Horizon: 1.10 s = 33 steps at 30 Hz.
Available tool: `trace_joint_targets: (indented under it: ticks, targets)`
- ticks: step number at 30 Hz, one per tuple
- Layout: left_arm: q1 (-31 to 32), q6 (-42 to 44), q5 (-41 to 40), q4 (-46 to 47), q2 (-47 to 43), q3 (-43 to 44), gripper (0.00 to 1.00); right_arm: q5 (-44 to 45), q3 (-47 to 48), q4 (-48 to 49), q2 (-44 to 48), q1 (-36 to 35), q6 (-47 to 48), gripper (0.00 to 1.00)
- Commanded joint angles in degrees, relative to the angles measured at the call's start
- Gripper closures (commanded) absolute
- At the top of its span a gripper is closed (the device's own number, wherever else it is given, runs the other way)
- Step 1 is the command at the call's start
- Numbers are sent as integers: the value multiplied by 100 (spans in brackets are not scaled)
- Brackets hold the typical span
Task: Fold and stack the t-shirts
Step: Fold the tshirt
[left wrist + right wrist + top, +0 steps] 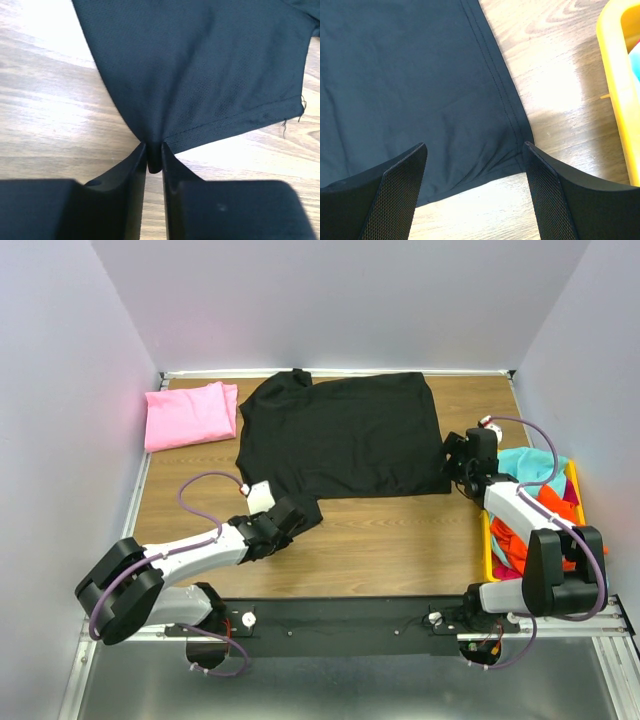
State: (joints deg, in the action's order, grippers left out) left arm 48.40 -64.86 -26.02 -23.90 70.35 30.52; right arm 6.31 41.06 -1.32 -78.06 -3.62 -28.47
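A black t-shirt lies spread flat across the middle of the wooden table. My left gripper is shut on the tip of its near left sleeve, and the left wrist view shows that black cloth pinched between the jaws of the left gripper. My right gripper stands open at the shirt's near right corner; in the right wrist view its fingers straddle the hem corner without closing. A folded pink t-shirt rests at the far left. More t-shirts, teal and orange, sit in the bin.
A yellow bin stands at the table's right edge, beside the right arm; its rim shows in the right wrist view. White walls close in the table on three sides. Bare wood lies in front of the black shirt.
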Motion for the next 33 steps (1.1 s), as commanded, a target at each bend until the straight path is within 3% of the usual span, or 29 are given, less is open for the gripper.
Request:
trace_joint_targets:
  ticks: [1, 2, 4, 13, 24, 29, 33]
  targets:
    - [29, -141, -43, -247, -21, 15, 86, -130, -98, 88, 90, 72, 43, 16]
    - [29, -124, -43, -238, -30, 6, 95, -138, -89, 80, 81, 63, 52, 16]
    - [29, -54, -52, -229, -12, 24, 100, -130, -89, 88, 37, 63, 52, 16]
    - [46, 333, -447, 394, -222, 85, 100, 160, -107, 88, -235, 72, 17, 20]
    - [38, 808, -1133, 298, -909, 173, 100, 916, -81, -316, -552, 72, -80, 30]
    - [38, 1071, -1151, 421, -988, 208, 100, 916, -10, -439, -956, 98, -89, 48]
    - [38, 1168, -1160, 456, -970, 235, 100, 881, 8, -527, -1036, 98, -115, 55]
